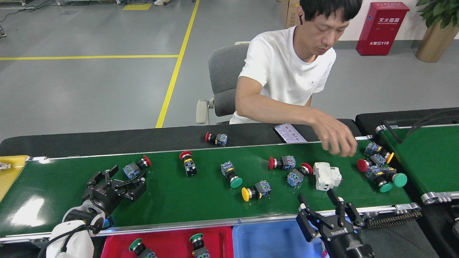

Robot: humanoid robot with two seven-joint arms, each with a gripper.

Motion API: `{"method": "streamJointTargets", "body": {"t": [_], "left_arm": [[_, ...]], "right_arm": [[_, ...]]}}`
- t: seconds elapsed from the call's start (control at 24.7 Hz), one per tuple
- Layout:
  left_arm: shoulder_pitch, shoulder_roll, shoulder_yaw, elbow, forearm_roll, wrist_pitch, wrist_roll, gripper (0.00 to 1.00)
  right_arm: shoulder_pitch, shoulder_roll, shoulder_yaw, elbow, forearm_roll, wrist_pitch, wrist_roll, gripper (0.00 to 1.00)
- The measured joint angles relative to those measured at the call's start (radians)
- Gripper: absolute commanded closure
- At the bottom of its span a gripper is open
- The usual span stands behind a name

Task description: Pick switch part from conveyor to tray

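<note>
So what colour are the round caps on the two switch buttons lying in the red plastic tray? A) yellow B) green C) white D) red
B: both switch buttons in the red plastic tray have round green caps.

Factory floor: conveyor [200,200], yellow floor lines [172,82], fire-equipment box [382,28].

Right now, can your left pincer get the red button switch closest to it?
Probably yes. The left pincer is open just below the red button switch on the conveyor, with nothing between them.
</note>
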Motion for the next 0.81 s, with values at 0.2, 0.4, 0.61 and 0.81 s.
{"method": "streamJointTargets", "body": {"t": [0.2,0.4,0.61,0.81], "left_arm": [[-0.046,0.044,-0.031,0.117,0.0,0.007,0.037,0.67],[-0.063,0.065,-0.059,0.164,0.005,0.0,0.066,0.94],[-0.01,0.067,-0.056,0.058,0.095,-0.025,0.067,0.93],[0.369,0.067,-0.052,-0.464,0.152,-0.077,0.071,0.92]], "right_arm": [[0.013,-0.007,-0.002,0.0,0.036,0.002,-0.01,0.09],[-0.057,0.09,0.07,0.024,0.184,0.062,0.039,0.08],[-0.203,0.136,0.214,0.136,0.251,0.228,0.126,0.08],[-0.386,0.141,0.359,0.356,0.266,0.467,0.156,0.06]]}}
